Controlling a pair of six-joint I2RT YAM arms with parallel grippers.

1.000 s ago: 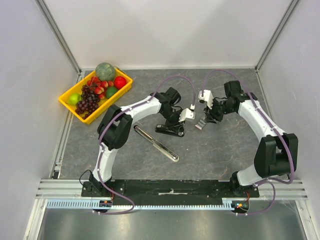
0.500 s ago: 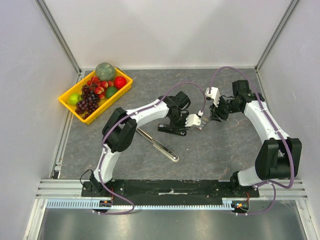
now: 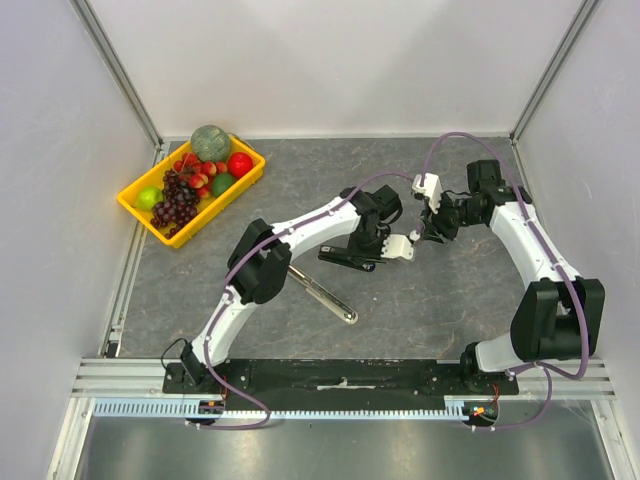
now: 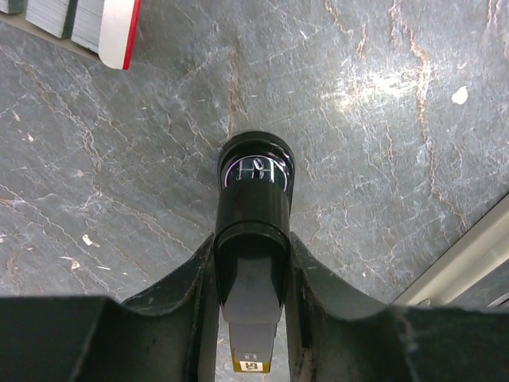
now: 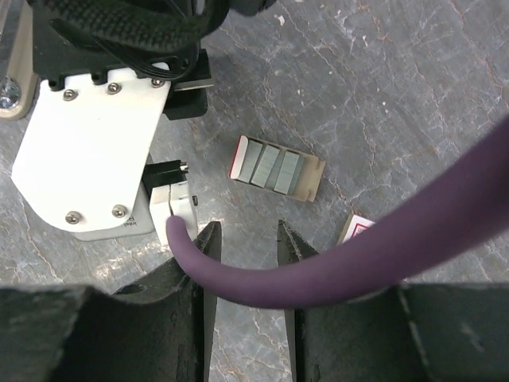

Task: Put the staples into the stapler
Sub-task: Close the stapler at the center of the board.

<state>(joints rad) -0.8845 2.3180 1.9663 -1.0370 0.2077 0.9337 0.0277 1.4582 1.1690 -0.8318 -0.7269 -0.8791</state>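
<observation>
Left end effector (image 4: 253,256) grips the glossy black stapler (image 4: 254,187); right end effector (image 5: 245,239) hovers empty, jaws apart, near grey metal staples (image 5: 270,167) trayed on the marbled worktop (image 5: 398,95), and should centre squarely over them before closing.

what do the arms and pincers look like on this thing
The left arm and right arm both have white links with bulky black joints. A purple cable loops along each. The left pincer and right pincer have black tapering fingers ahead of white housings. No markings are readable.
</observation>
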